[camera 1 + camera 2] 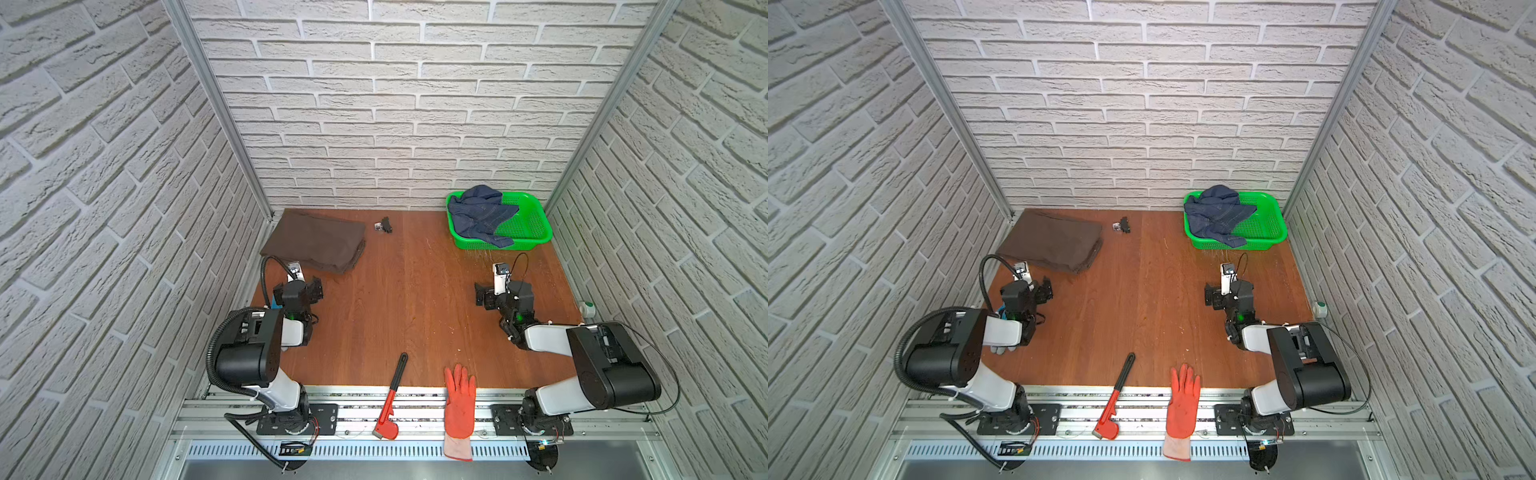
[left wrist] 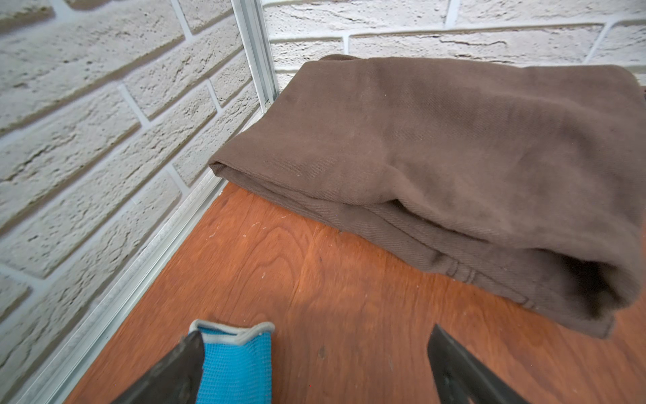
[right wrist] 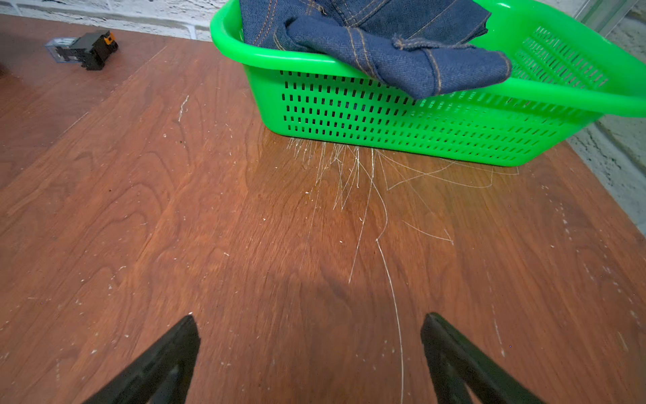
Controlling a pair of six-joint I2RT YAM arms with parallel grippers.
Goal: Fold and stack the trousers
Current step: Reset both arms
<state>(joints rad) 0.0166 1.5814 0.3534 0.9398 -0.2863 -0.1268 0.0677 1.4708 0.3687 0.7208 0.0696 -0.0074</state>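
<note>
The dark brown trousers [image 1: 316, 241] [image 1: 1052, 243] lie folded into a thick rectangle in the table's far left corner, against both walls. In the left wrist view the trousers [image 2: 437, 147] show stacked layers along the near edge. My left gripper [image 1: 314, 288] [image 1: 1045, 291] [image 2: 316, 332] hovers a short way in front of them, open, with nothing between its fingers. My right gripper [image 1: 482, 295] [image 1: 1210, 297] [image 3: 310, 317] is open over bare wood on the right side, far from the trousers.
A green basket [image 1: 536, 216] [image 1: 1273, 216] [image 3: 384, 115] at the far right holds a blue denim garment [image 1: 482, 212]. A small black relay [image 1: 384, 225] [image 3: 84, 49] lies at the back. A blue glove [image 2: 237, 363] lies under my left gripper. A red wrench [image 1: 390, 399] and an orange glove [image 1: 459, 403] overhang the front edge.
</note>
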